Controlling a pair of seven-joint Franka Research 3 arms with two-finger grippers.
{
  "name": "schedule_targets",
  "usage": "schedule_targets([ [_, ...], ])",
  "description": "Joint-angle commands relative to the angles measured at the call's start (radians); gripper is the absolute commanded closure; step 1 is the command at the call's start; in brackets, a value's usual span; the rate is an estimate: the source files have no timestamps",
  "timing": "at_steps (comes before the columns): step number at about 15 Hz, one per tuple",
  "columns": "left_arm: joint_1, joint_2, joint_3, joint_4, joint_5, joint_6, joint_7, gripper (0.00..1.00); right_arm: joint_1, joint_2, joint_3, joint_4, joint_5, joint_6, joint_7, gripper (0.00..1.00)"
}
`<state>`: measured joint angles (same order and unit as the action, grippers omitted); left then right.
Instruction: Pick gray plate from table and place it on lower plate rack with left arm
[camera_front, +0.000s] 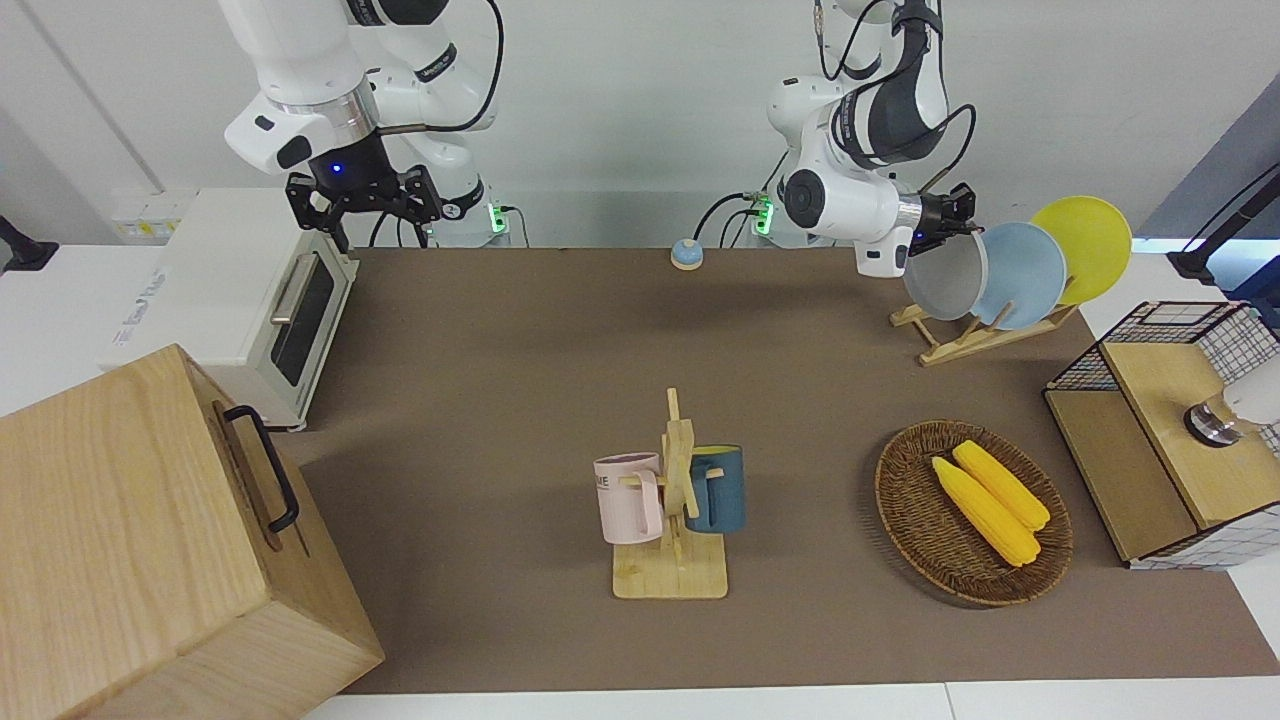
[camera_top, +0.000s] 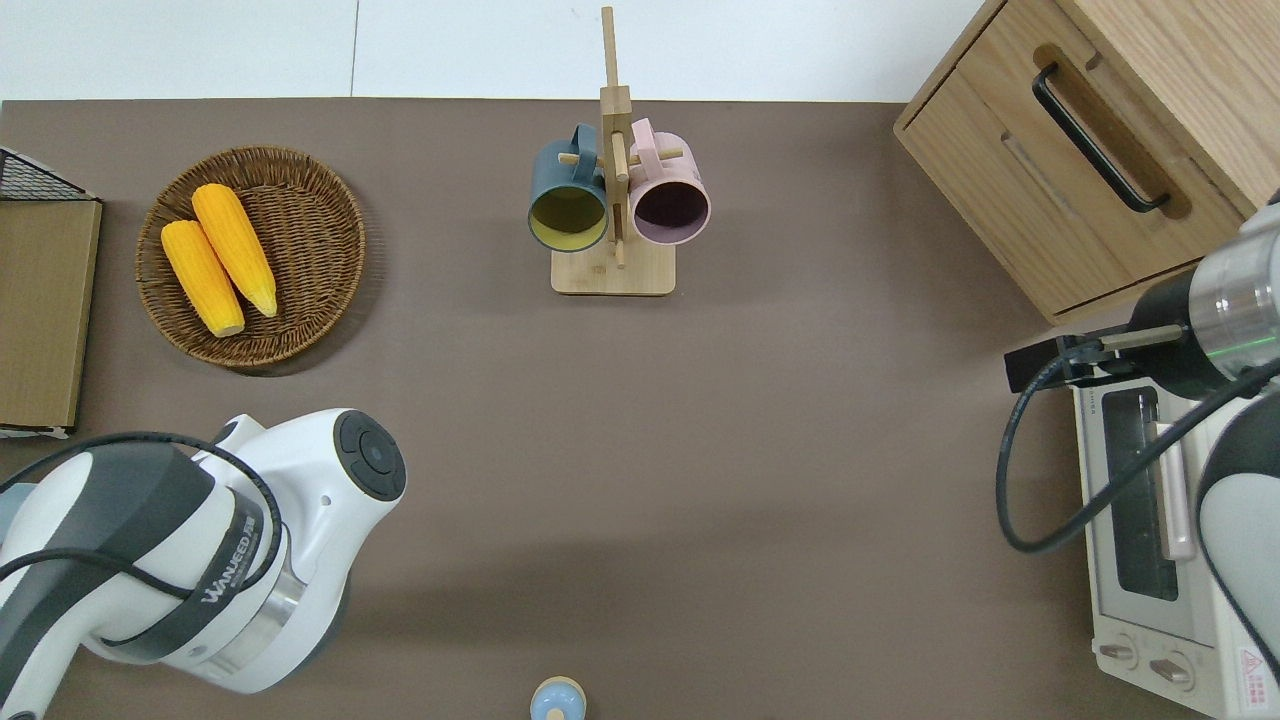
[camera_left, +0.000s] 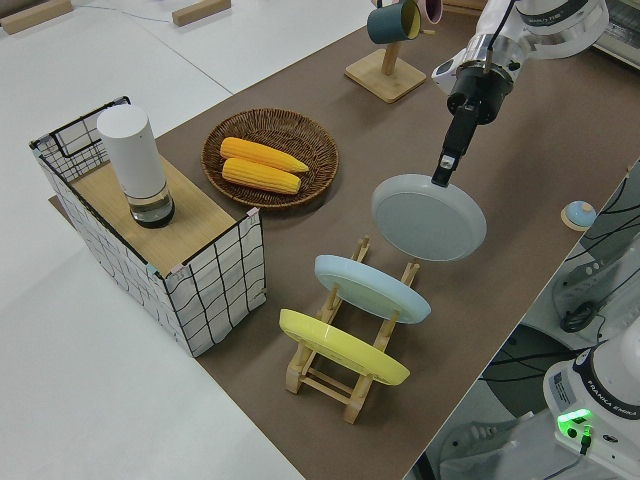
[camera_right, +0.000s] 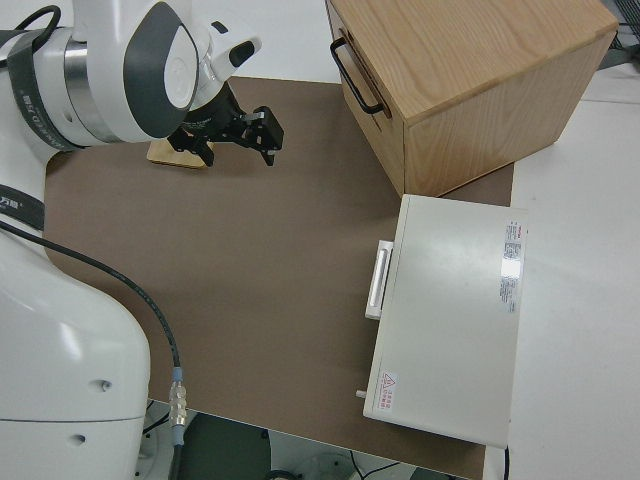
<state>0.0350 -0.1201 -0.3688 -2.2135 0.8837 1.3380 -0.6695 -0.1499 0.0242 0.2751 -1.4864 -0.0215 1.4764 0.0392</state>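
Two plates, pale blue (camera_left: 372, 288) and yellow (camera_left: 343, 346), already stood in the lower plate rack (camera_left: 322, 375). The left pincer (camera_left: 441, 176) gripped the gray plate (camera_left: 429, 217) by its rim, in the air beside the blue one. Risk: a misaligned descent could strike the blue plate or miss the pegs. The right arm was parked.
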Motion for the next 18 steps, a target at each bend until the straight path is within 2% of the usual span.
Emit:
schedule_targets([
  [1,0.003,0.010,0.002,0.001,0.044,-0.010,-0.027,1.00,-0.019,-0.003,0.018,0.009,-0.002,-0.014,0.013,0.017],
  [13,0.016,0.103,0.013,0.001,0.061,0.061,-0.122,1.00,-0.019,-0.001,0.018,0.009,-0.002,-0.014,0.013,0.017],
  [18,0.022,0.112,0.013,0.001,0.061,0.072,-0.122,1.00,-0.020,-0.001,0.018,0.009,-0.002,-0.014,0.013,0.017],
])
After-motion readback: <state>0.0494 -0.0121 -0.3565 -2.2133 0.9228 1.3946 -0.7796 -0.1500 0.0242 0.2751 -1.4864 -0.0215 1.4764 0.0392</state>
